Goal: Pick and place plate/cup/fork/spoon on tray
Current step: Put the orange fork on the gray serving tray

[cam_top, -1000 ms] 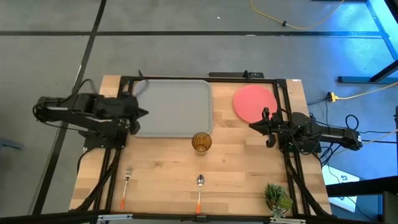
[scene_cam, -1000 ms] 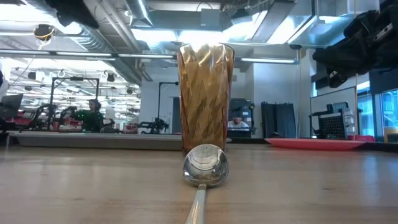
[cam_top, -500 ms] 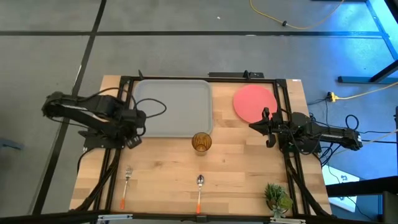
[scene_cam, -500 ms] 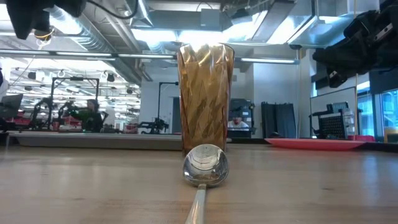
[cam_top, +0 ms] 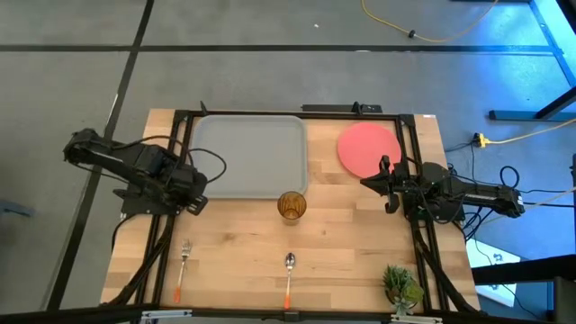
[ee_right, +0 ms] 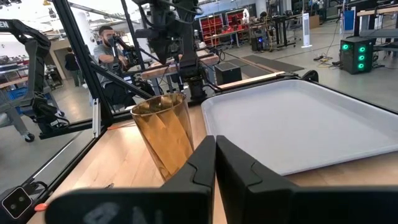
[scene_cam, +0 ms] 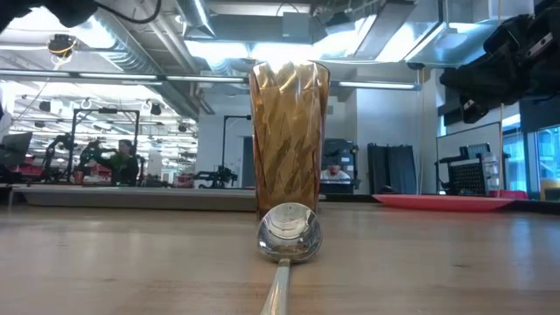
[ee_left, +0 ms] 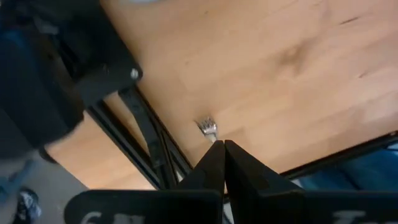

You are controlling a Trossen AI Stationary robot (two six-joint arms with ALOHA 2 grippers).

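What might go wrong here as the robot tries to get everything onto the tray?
The fork lies close to the table's black frame rail, so the left gripper, now shut above it, may bump the rail. The cup stands tall right at the tray's edge and looks easy to tip. The flat plate offers little to pinch.

Both of my arms are dark, near black, built of chunky jointed segments. At the left of the high view, the left arm (cam_top: 135, 166) carries a thin black cable looping off its wrist, and its gripper (cam_top: 196, 203) is a blocky dark head. At the right of that view, the right arm (cam_top: 468, 193) is slimmer along its forearm, ending in the right gripper (cam_top: 385, 184) with small pale marks on its housing. In the wrist views my fingers (ee_right: 233, 165) are matte black wedges, and one silver screw (ee_left: 134, 73) shows on the left arm's housing.
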